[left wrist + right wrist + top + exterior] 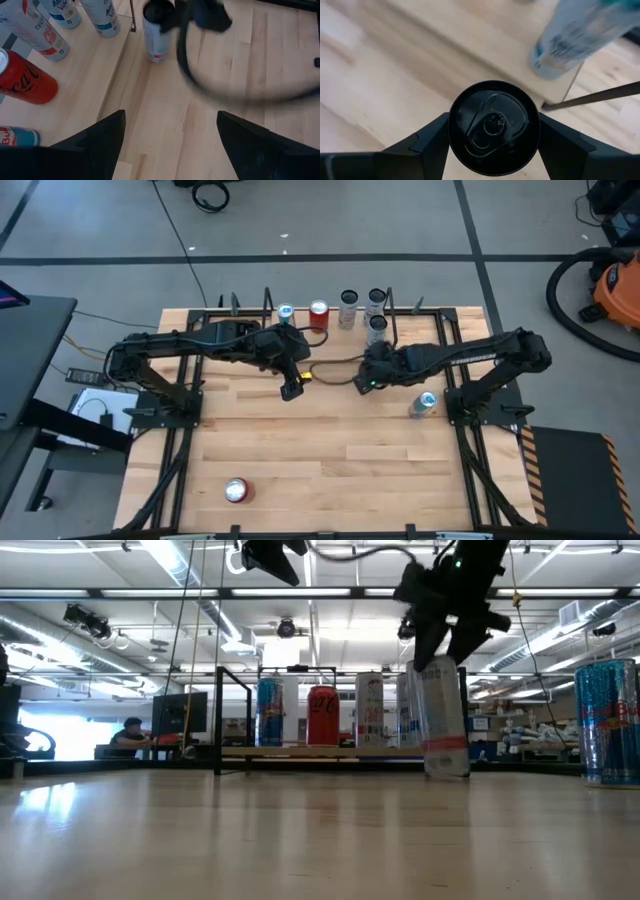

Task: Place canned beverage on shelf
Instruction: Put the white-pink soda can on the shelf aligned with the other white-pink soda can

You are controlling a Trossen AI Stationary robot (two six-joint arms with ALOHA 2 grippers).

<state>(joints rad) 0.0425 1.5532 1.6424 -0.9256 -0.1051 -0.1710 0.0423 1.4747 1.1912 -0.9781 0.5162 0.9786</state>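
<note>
just off the shelf's [262,340] front edge, the right end effector [494,131] grips the upright can [494,126] from above — shelf lies toward the worktop's far edge; left end effector [170,135] waits open nearby.

Right gripper [447,645] grips top of tall white slim can with red band [441,720], tilted, base on table, just before low wooden shelf [300,753].

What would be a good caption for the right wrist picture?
Right gripper clasps a black-topped can from above, over the wooden table, beside the shelf.
</note>
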